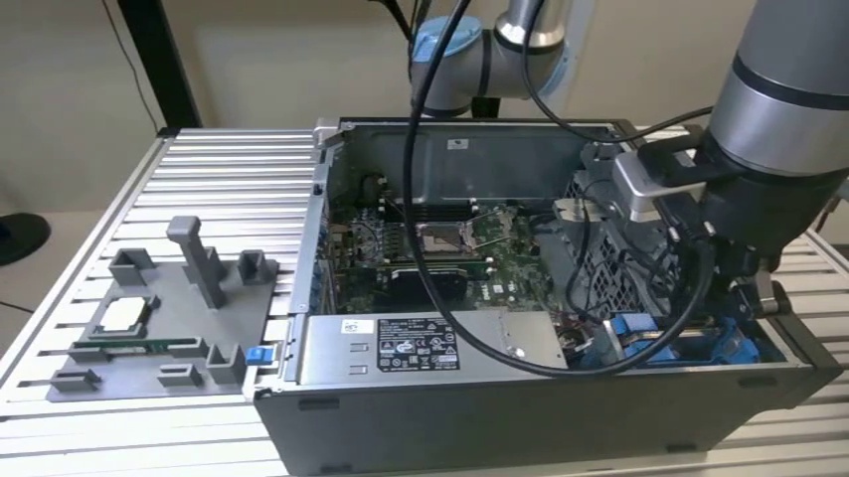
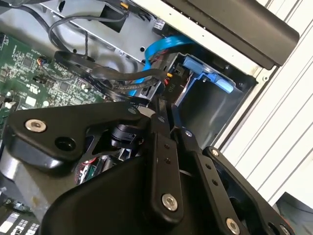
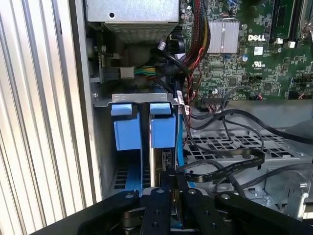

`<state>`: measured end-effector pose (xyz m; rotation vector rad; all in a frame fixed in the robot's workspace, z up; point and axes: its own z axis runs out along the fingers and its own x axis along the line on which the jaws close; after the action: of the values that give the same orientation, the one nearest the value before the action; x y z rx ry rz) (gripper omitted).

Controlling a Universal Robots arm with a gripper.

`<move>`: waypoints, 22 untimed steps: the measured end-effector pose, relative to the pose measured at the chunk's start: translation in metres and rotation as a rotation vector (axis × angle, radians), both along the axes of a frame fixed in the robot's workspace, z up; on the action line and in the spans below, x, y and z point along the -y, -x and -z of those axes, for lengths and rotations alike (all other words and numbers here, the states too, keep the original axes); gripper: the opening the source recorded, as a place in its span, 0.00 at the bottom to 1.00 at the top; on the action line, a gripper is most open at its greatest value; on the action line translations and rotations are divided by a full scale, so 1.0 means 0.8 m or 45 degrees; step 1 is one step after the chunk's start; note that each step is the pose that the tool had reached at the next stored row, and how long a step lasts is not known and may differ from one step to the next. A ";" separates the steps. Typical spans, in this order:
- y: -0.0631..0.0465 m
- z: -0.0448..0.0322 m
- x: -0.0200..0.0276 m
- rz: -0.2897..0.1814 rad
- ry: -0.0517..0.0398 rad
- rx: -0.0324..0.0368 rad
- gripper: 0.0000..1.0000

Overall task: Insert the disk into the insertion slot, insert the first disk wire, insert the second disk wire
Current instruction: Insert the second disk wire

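Gripper (image 3: pixel 171 180): fingers pressed together, pinching black wire connector at end of disk (image 3: pixel 164 161). Disk: seated on edge in insertion slot (image 3: pixel 128 134), blue rails either side, inside computer case (image 1: pixel 531 417) on counter (image 1: pixel 226 159). Black wires (image 3: pixel 230 166) draped over perforated cage.

Robotics lab: slatted aluminium workbench (image 1: pixel 213 159)

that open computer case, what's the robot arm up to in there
The arm reaches into the open computer case at the drive bay corner, beside the power-supply box. Its gripper is shut on a black connector with wires, right at the blue carrier seated in the insertion slot. The green motherboard lies nearby.
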<state>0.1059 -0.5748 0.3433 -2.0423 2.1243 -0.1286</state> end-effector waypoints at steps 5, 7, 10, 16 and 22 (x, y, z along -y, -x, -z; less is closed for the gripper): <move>-0.001 0.0015 0.0020 -0.013 0.000 0.0013 0.00; -0.001 0.0015 0.0020 -0.015 0.000 0.0016 0.00; -0.001 0.0015 0.0021 -0.015 0.000 0.0017 0.00; -0.001 0.0022 0.0021 -0.015 -0.004 0.0062 0.00; -0.001 0.0045 0.0021 -0.015 -0.004 0.0127 0.00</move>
<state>0.1064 -0.5765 0.3397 -2.0476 2.1047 -0.1331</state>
